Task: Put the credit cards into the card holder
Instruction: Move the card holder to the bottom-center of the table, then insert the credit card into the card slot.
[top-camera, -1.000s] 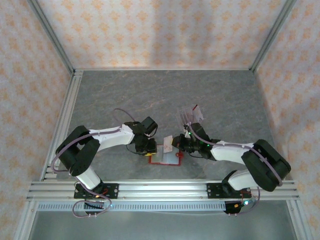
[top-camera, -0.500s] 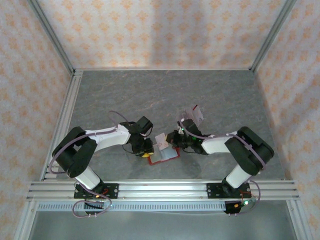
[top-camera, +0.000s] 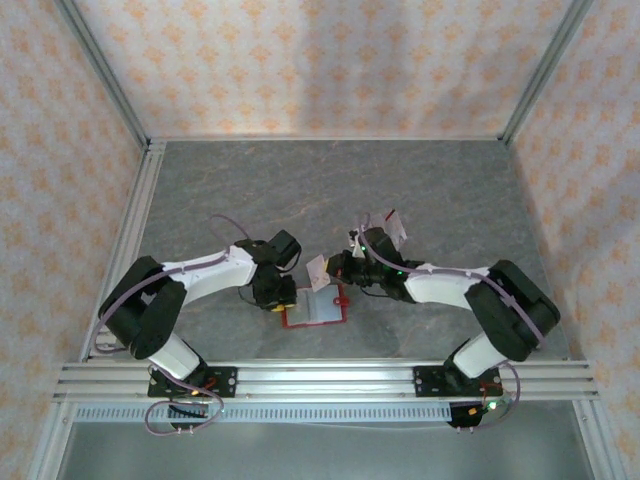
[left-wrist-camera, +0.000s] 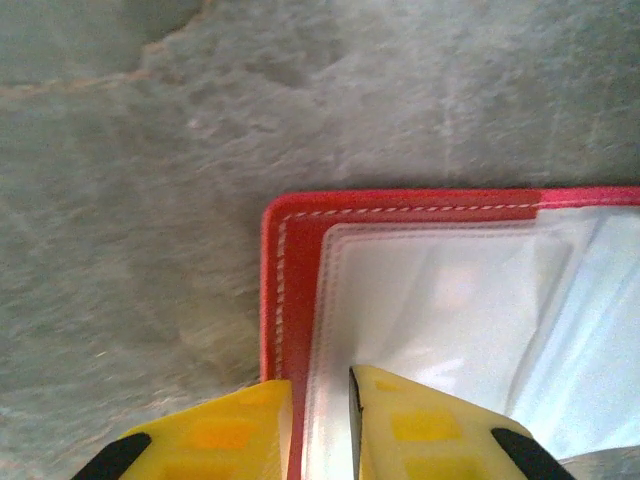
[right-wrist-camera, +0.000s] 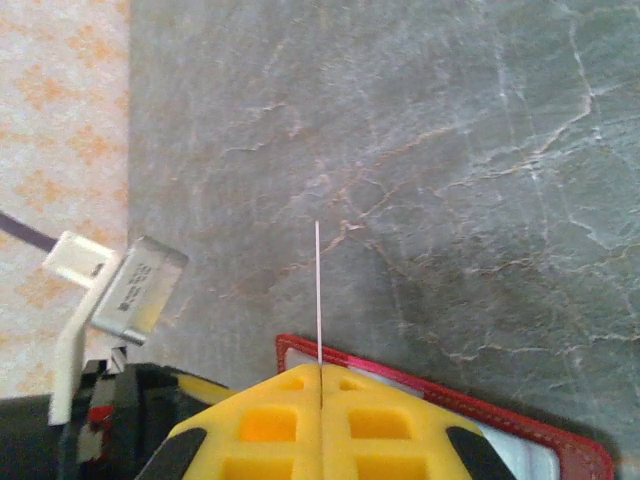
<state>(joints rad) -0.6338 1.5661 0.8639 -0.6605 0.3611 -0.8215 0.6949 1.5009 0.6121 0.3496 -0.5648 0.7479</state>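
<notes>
Left gripper sits at the end of a forearm that stretches rightward from a raised elbow, the wrist bent down toward the counter. Its fingers are part open on the edge of the red wallet, which lies open and flat on the counter just to the right of this gripper.

Above the wallet's far edge, a pale card is held tilted, clear of the counter. The right gripper is clamped on it, with the card sticking out to the gripper's left. The right arm folds back to an elbow far out to the right, with its forearm running leftward to the middle. A clear rack stands just beyond this gripper, apart from the wallet.

From overhead, the left gripper's contact with the wallet is too small to read. The left wrist camera makes it plain: the stitched red border and the pale inner sleeves run between the two yellow fingers. The right wrist camera shows the card edge-on as a thin white line rising from the closed pads, with the wallet's red corner just under the gripper.
</notes>
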